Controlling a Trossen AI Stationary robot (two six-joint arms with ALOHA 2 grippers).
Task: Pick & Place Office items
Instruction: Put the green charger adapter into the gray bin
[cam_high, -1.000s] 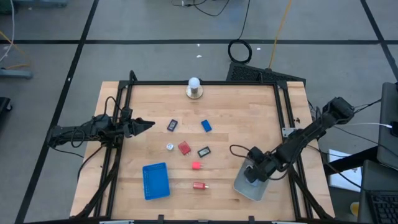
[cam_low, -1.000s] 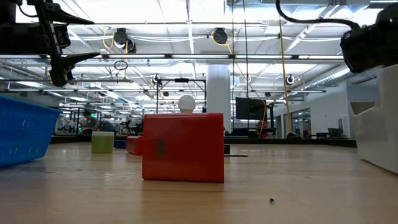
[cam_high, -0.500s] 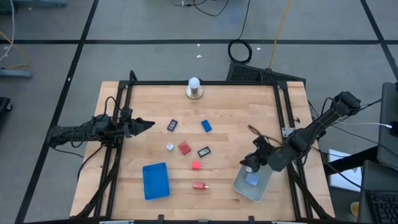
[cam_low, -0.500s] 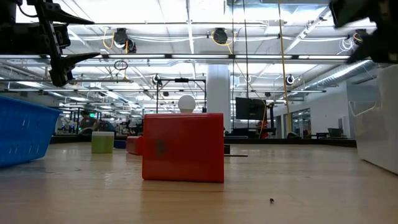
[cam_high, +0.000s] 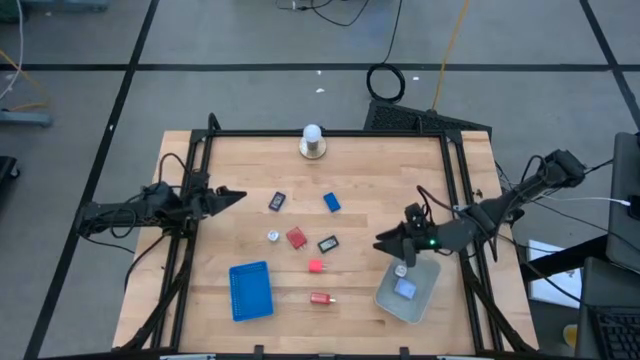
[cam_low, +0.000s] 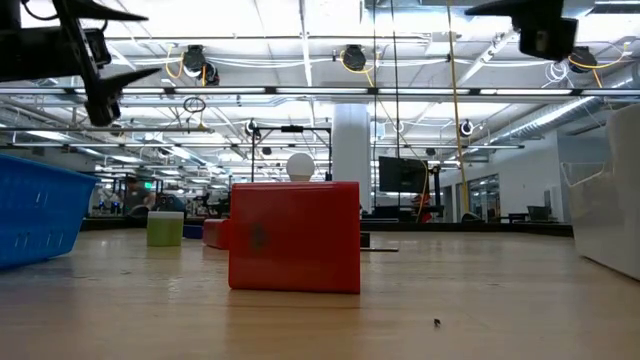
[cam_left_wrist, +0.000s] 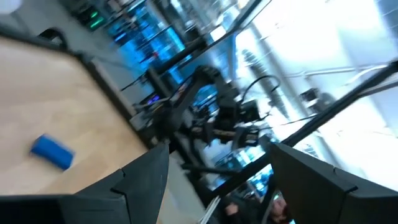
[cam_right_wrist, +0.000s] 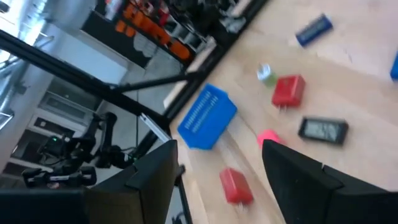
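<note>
Loose office items lie flat mid-table: a dark rectangle (cam_high: 277, 201), a blue block (cam_high: 331, 202), a silvery bit (cam_high: 272, 236), a red block (cam_high: 296, 238), a black labelled rectangle (cam_high: 327, 243), a pink block (cam_high: 316, 266) and a second red block (cam_high: 320, 298). A light-blue block (cam_high: 405, 289) lies in the clear bin (cam_high: 388, 300). My right gripper (cam_high: 380, 243) is open and empty, just above the bin's far-left side, pointing at the items (cam_right_wrist: 221, 180). My left gripper (cam_high: 240, 196) is open and empty over the table's left part (cam_left_wrist: 217, 180).
A flat blue tray (cam_high: 250, 290) lies near the front edge, left of the second red block. A white ball on a round metal base (cam_high: 313, 142) stands at the far edge. Black frame rails (cam_high: 190, 240) run along the table's left and right sides.
My right gripper has risen out of the clear bin and gone toward the table's left and far side, tipping from pointing down to nearly level. The light-blue block now shows lying in the bin where the gripper was.
</note>
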